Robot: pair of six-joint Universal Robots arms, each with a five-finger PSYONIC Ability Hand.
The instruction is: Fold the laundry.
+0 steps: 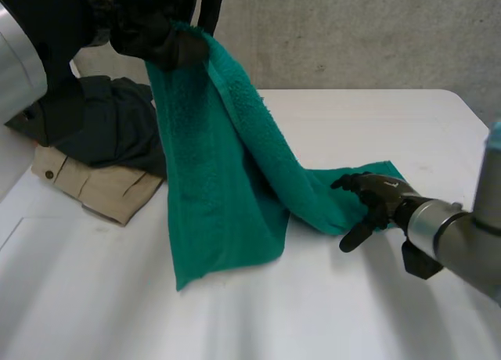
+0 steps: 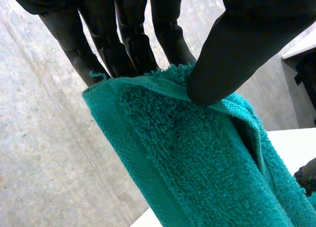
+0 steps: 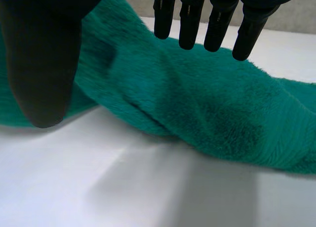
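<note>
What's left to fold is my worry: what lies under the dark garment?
A tan garment with a button juts out from under the dark garment; its rest, and anything else beneath, is covered.

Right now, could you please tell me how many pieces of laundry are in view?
3. The green towel hangs pinched in the left hand, its low end by the right hand. A dark garment lies behind it, atop a tan garment. More may be hidden beneath.
</note>
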